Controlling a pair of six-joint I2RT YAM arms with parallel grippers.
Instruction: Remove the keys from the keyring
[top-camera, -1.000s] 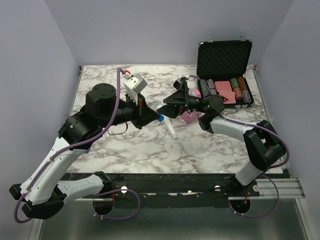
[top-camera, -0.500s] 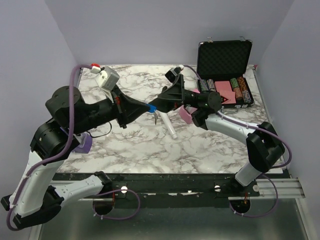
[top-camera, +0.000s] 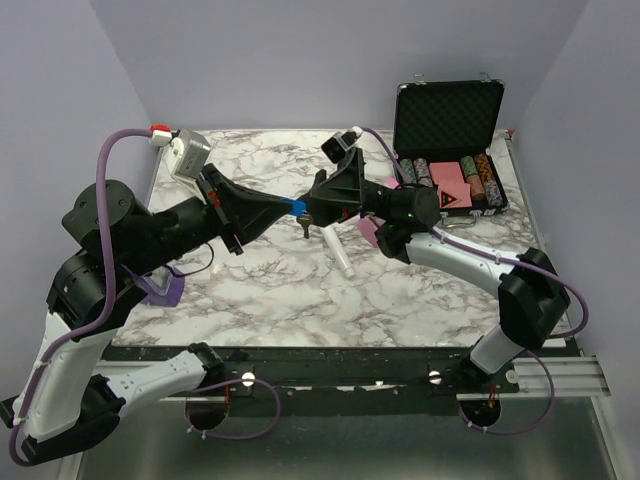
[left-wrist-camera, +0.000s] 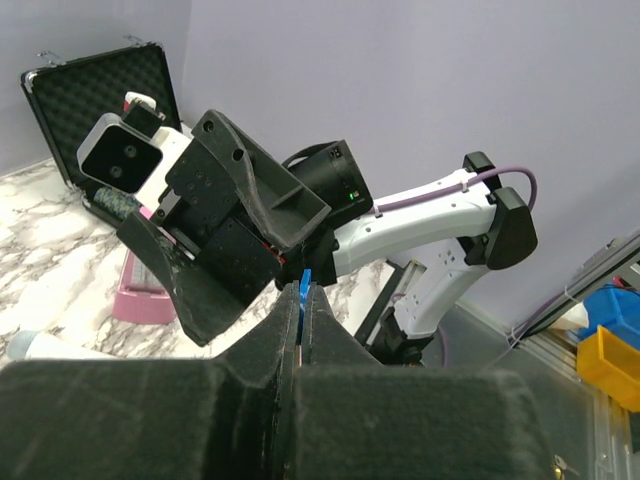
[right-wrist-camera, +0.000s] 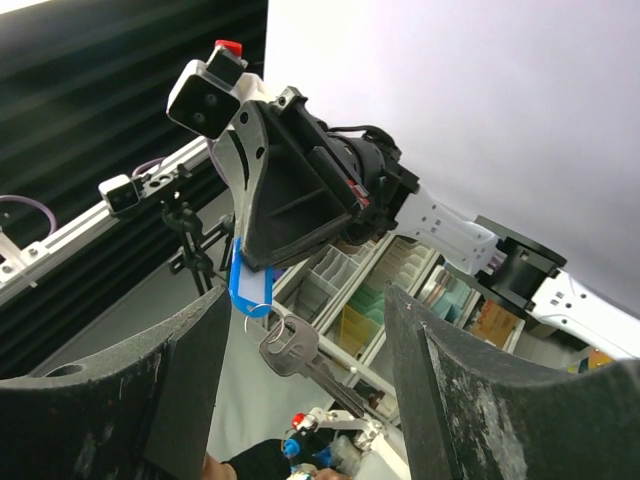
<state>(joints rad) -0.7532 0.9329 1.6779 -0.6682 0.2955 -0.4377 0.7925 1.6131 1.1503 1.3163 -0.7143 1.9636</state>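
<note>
Pinched flat in the left gripper, fingers pressed fully together: a bright blue plastic key tag. Held up clear of the grey-veined white marble table, just left of and above the far end of the white-and-grey microphone lying there.

Dangling under the tag, a thin silver wire keyring. Hanging off that ring, a silver metal key, tilted, blade slanting down and to the right in the right wrist view. Key on the ring, not off it.

Facing all this from the microphone's right side, the right gripper. Black fingers spread wide apart, one on either side of the hanging key, holding nothing. No contact with tag, ring or key to be seen from the right wrist view.

Back and to the right of the microphone, an open black foam-lined case with rows of coloured chips inside. Just right of the microphone, a pink object, partly hidden by the right arm. Well to the microphone's left, a purple object tucked under the left arm.
</note>
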